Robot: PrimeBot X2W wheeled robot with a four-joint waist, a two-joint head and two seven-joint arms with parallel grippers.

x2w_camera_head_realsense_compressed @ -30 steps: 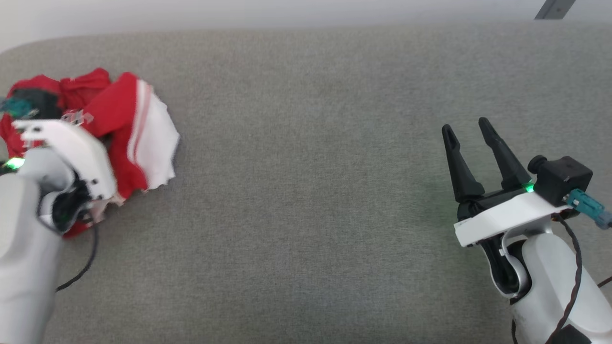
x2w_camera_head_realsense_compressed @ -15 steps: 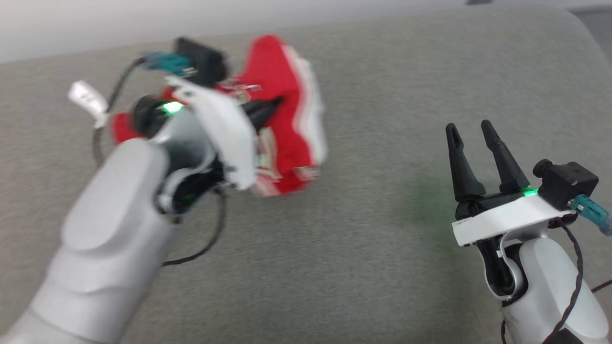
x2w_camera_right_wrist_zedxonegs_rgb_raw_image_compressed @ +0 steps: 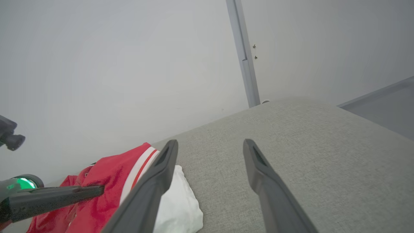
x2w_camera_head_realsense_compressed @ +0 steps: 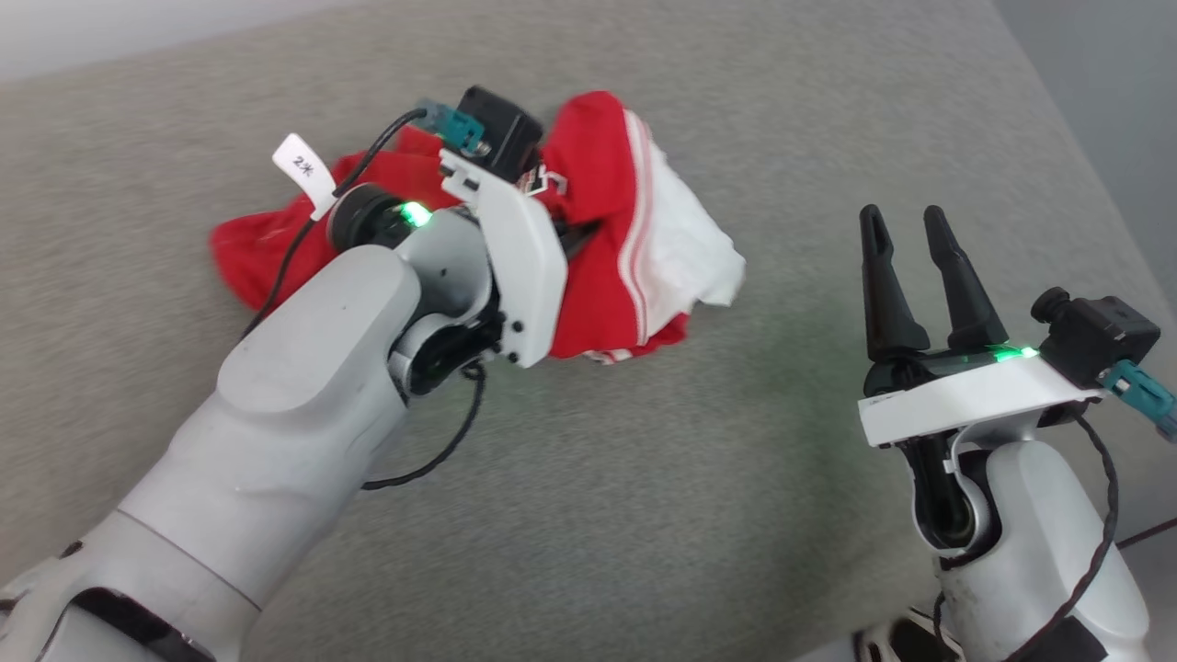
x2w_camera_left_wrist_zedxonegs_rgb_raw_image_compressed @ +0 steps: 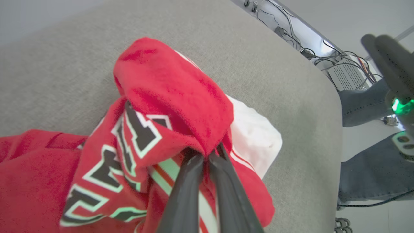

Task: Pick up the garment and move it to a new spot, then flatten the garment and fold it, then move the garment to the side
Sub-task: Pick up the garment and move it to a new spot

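The left gripper [x2w_camera_left_wrist_zedxonegs_rgb_raw_image_compressed: 207,158] has its jaws clenched on a small fold of the garment [x2w_camera_head_realsense_compressed: 602,276]. A red peak is pulled up at the fingertips, and the rest hangs and trails onto the counter [x2w_camera_head_realsense_compressed: 644,515]. The bundle sits on the far half of the counter, between its middle and its far right corner. Its white sleeve [x2w_camera_head_realsense_compressed: 690,248] points toward the right edge and a red tail lies flat toward the left. The right gripper [x2w_camera_head_realsense_compressed: 903,225] hovers near the right edge, jaws released and wide, holding nothing and apart from the cloth.

The risks, as I judge them, start with the pinch. It takes only a thin fold, so the weight of the hanging cloth could pull it free mid-carry. The tail touches a woven cover that looks grippy — drag there could tug the fold out, or roll the shirt into a tighter knot and make flattening harder. The black cable [x2w_camera_head_realsense_compressed: 446,450] looping under the left wrist hangs close to the cloth and could catch it. A set-down too near the right edge could let the sleeve slide off.

The counter is covered in grey woven fabric and has rounded corners. Behind it is a pale wall [x2w_camera_right_wrist_zedxonegs_rgb_raw_image_compressed: 113,64] with a grey vertical strip [x2w_camera_right_wrist_zedxonegs_rgb_raw_image_compressed: 248,74]. In the left wrist view, past the right edge, there is a metal rail [x2w_camera_left_wrist_zedxonegs_rgb_raw_image_compressed: 300,30] with wiring. A person's legs [x2w_camera_left_wrist_zedxonegs_rgb_raw_image_compressed: 372,168] in jeans are close by there too — one more thing to keep any swing away from.
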